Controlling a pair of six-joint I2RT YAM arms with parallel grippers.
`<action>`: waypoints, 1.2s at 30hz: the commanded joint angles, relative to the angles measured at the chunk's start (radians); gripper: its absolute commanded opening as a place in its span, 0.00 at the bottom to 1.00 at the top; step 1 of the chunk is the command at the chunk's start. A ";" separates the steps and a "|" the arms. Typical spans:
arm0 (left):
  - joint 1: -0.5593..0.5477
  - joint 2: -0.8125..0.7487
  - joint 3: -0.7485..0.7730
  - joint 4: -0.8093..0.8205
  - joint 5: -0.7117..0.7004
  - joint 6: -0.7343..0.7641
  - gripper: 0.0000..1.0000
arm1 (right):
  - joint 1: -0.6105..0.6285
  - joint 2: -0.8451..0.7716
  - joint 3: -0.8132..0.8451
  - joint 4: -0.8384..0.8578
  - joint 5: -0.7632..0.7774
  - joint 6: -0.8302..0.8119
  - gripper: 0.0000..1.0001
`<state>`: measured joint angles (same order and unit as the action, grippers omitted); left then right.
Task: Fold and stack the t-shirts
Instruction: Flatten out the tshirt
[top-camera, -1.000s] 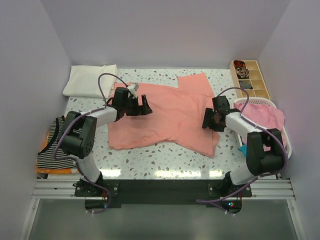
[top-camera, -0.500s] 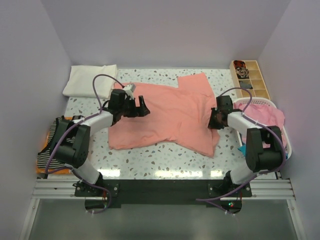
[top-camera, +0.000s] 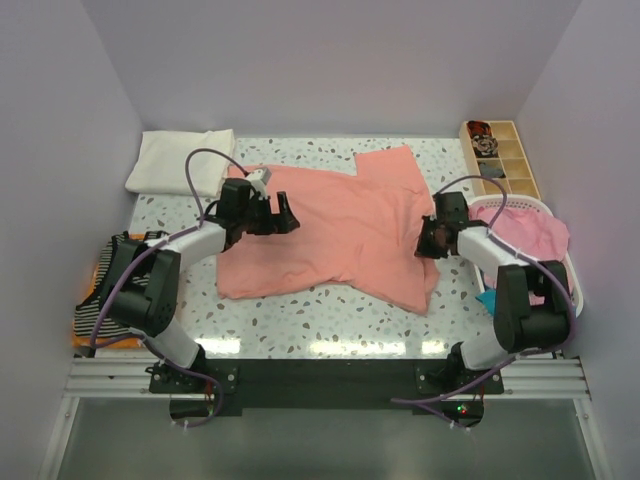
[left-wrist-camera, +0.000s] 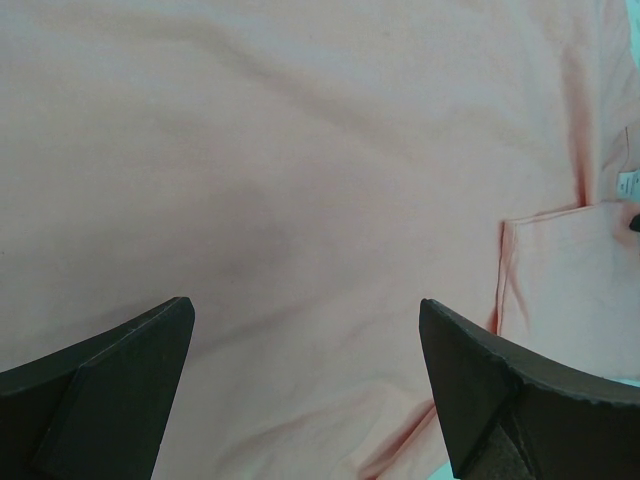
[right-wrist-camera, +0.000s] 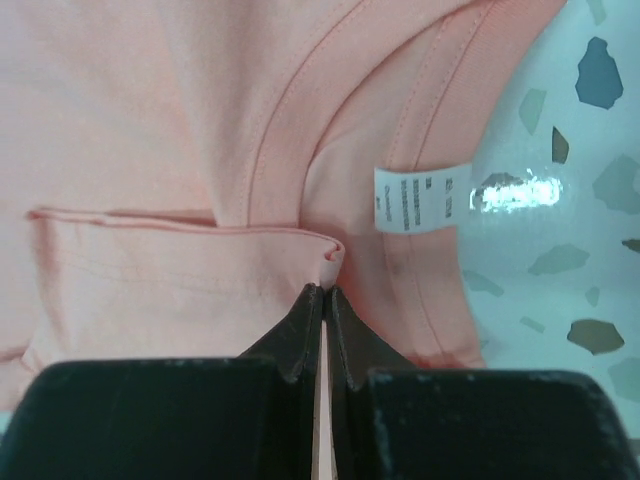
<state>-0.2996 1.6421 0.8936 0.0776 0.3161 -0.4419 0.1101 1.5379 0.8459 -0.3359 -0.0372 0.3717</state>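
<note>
A salmon-pink t-shirt (top-camera: 340, 225) lies spread on the speckled table. My left gripper (top-camera: 286, 215) hovers over the shirt's left part, jaws wide open, with only smooth pink cloth (left-wrist-camera: 300, 150) between its fingers (left-wrist-camera: 110, 390). My right gripper (top-camera: 428, 240) is at the shirt's right side. In the right wrist view it (right-wrist-camera: 325, 295) is shut on a small raised fold of a hemmed edge, just left of the white neck label (right-wrist-camera: 422, 197). Other t-shirts lie at the table's sides.
A folded white cloth (top-camera: 180, 160) lies at the back left. A black-and-white striped tee (top-camera: 108, 290) sits on a pile at the left edge. At the right, a white basket (top-camera: 560, 235) holds pink clothes, with teal cloth (top-camera: 487, 298) beside it. A wooden compartment tray (top-camera: 500, 155) stands back right.
My right gripper has closed from part open onto a fold of the pink shirt near the label. My left gripper has shifted slightly left and stays open.
</note>
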 joint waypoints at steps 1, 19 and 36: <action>0.001 -0.053 0.005 -0.013 -0.017 0.028 1.00 | -0.004 -0.183 -0.005 -0.061 -0.073 -0.017 0.00; -0.001 -0.336 -0.114 -0.219 -0.233 -0.043 1.00 | 0.069 -0.738 -0.226 -0.431 -0.552 0.136 0.00; -0.119 -0.774 -0.288 -0.669 -0.580 -0.512 1.00 | 0.094 -0.958 -0.136 -0.755 -0.560 0.078 0.00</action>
<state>-0.3706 0.9356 0.6220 -0.4267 -0.1089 -0.7471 0.2028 0.5976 0.6621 -1.0374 -0.5930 0.4740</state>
